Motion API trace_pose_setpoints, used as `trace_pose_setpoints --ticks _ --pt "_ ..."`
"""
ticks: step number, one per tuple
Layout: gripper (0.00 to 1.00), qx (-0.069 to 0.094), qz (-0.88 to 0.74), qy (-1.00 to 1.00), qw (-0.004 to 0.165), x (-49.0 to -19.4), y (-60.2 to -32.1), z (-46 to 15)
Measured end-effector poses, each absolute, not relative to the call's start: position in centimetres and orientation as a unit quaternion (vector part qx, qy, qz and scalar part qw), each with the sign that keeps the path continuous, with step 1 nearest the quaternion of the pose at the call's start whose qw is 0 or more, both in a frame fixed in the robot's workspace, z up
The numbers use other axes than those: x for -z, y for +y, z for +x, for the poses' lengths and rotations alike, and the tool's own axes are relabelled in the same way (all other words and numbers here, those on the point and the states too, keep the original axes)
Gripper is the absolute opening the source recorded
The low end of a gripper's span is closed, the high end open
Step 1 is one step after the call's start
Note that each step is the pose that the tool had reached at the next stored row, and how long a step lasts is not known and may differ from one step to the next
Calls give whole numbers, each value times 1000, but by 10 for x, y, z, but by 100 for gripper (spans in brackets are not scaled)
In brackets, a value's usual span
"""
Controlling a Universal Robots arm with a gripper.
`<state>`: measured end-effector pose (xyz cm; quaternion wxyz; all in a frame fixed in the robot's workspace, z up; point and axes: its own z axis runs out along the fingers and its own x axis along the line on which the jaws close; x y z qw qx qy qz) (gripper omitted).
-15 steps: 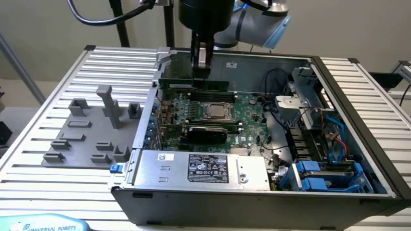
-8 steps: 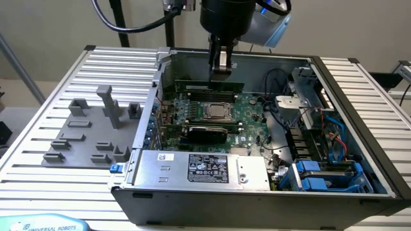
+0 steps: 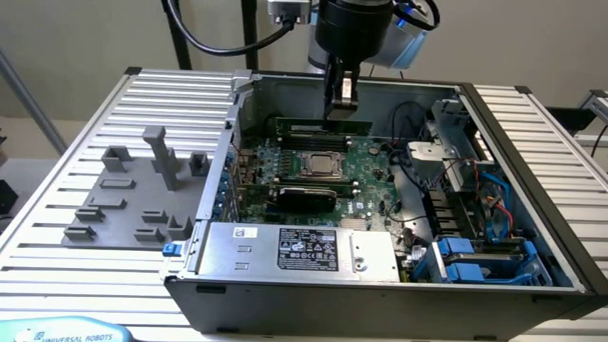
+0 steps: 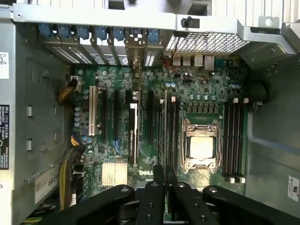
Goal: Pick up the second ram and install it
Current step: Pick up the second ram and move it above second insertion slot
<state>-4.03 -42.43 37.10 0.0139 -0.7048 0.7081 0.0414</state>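
Note:
The second ram is a long, thin green stick standing on edge under my gripper, in the air above the memory slots on the near side of the silver processor inside the open computer case. In the wrist view the stick appears edge-on as a thin line running out from between my gripper fingers, lined up with the slots beside the processor. The fingers are shut on the stick. It does not sit in a slot.
The case walls rise around the board. A silver power supply box lies at the front, with blue drive bays and cables at the exterior view's right. A grey fixture plate with blocks lies on the slatted table at the exterior view's left.

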Motion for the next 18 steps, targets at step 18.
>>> trace_pose_setpoints --ticks 18 --pt "13 -41 -701 711 14 -338 -365 -38"
